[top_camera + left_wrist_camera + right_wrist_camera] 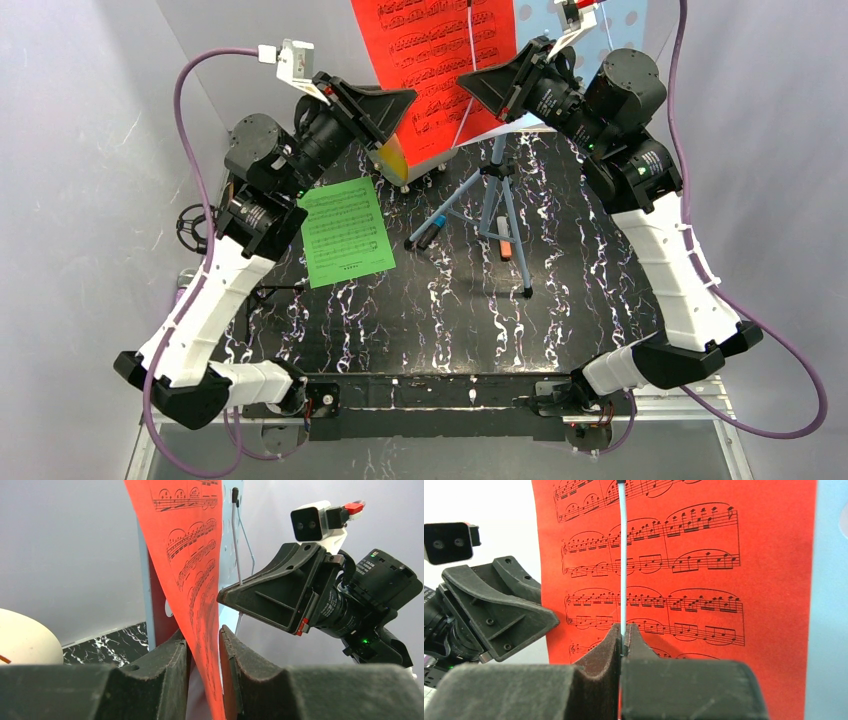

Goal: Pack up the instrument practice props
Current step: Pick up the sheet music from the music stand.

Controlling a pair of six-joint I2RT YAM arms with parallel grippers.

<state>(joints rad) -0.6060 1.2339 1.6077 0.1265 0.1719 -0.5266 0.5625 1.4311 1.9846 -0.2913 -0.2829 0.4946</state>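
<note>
Red music sheet (724, 580) stands upright on the pale-blue stand (831, 605) at the far middle of the table (420, 320), long axis vertical. A thin wire (623, 555) runs straight down in front of its face, held clear of it.

Right gripper (624, 636) is closed tight on that wire, low down, approx mid-width of the sheet. Left gripper (205, 640) is at the sheet's left edge, w/ the paper passing edge-on between its two fingers (172, 667). The fingers are narrowed round it, but whether they actually pinch it can't be told from here, since a slit shows beside the paper.

So the next move turns on this: the sheet lies inside the left fingers and behind the wire. My guess is the wire is already off the face, so the sheet can slide out to the left or upward, along its own plane.

Left arm is the nearer one for the sheet; right is tied up w/ the wire.

Room is tight – the two gripper noses sit near each other in front of the stand, not touching. A cream cabinet (20, 640) sits just below the left gripper, and the stand's legs (497, 195) spread underneath.

Green sheet (345, 232) lies flat on the dark marbled top, near-left, well apart from the stand – open surface around it for setting the red one down
</note>
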